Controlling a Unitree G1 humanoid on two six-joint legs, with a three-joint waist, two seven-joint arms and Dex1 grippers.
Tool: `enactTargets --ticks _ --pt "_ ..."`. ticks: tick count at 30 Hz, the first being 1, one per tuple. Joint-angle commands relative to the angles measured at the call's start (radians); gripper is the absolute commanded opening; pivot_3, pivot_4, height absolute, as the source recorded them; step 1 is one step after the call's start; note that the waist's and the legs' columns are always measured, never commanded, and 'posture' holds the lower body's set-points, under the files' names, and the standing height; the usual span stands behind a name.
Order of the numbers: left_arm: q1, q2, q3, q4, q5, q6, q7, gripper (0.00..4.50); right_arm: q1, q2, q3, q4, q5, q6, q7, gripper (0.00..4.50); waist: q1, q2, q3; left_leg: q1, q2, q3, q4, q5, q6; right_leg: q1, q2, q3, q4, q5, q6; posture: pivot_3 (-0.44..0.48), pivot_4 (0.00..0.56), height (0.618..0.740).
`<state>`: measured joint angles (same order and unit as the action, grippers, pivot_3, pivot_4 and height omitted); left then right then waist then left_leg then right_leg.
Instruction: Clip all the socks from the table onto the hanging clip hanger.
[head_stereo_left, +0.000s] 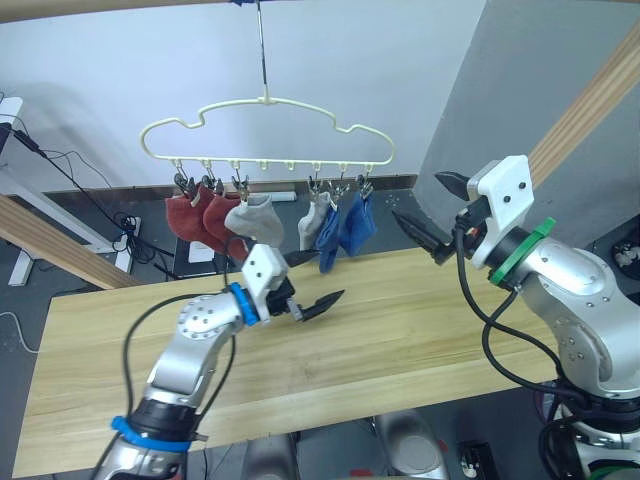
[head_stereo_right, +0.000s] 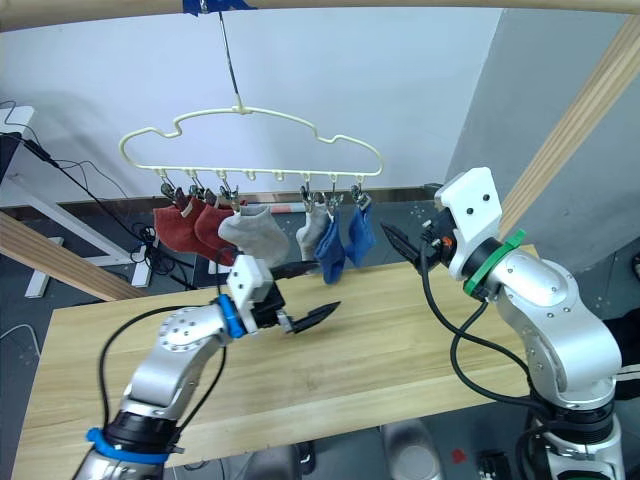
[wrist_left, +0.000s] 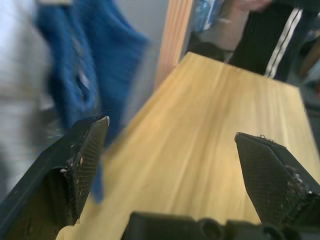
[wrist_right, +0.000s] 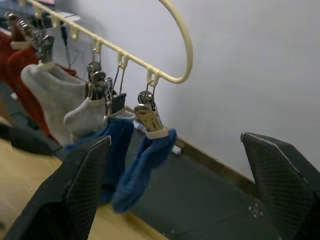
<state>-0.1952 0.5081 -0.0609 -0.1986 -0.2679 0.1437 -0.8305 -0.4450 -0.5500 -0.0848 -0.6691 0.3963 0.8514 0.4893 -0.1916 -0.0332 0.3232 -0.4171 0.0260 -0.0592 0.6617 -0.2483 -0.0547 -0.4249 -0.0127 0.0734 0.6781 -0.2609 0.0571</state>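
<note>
Six socks (head_stereo_left: 262, 218) hang clipped on the hanger (head_stereo_left: 266, 130); none remain on the bench (head_stereo_left: 400, 320). Both end effectors, left (head_stereo_left: 312, 305) and right (head_stereo_left: 428, 212), released; task apparently complete.

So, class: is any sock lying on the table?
No: the table top is bare wood, and all six socks hang clipped on the clip hanger.

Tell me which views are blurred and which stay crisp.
Left wrist view: the blue sock is heavily smeared, and the table is soft too. Right wrist view: the clip hanger and its metal clips are fairly sharp. Left and right eye views: evenly lit and crisp.
</note>
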Motion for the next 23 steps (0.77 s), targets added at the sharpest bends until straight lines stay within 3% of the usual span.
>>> enactTargets --ticks 1,4,10,23 --pt "0.064 0.101 0.113 -0.148 -0.084 0.106 -0.025 4.50 -0.020 -0.098 -0.035 0.057 0.034 -0.087 0.147 4.47 0.003 0.000 0.000 0.000 0.000 0.000 0.000 0.000 0.000 0.000 0.000 0.000 0.000 0.000 0.000 -0.208 0.245 0.740" --pt "0.119 0.215 0.223 -0.205 -0.133 0.228 -0.028 4.50 -0.021 -0.206 -0.049 0.131 0.049 -0.155 0.276 4.47 0.007 0.000 0.000 0.000 0.001 0.001 -0.001 0.000 0.000 0.000 0.000 0.000 0.000 0.000 -0.001 -0.186 0.231 0.740" --pt "0.134 0.315 0.319 -0.129 -0.035 0.259 0.055 4.50 -0.030 -0.314 -0.060 0.259 0.044 -0.260 0.411 4.47 0.038 0.000 -0.001 0.000 0.000 0.001 0.000 0.000 0.000 0.000 0.001 -0.001 0.000 0.000 -0.001 -0.156 0.196 0.740" --pt "0.101 0.331 0.432 -0.035 -0.093 0.321 0.066 4.50 -0.027 -0.340 -0.035 0.364 0.014 -0.361 0.471 4.47 0.060 -0.002 -0.027 0.000 0.000 0.002 0.001 0.000 -0.001 -0.001 -0.003 -0.001 0.000 0.001 -0.002 -0.129 0.160 0.740"
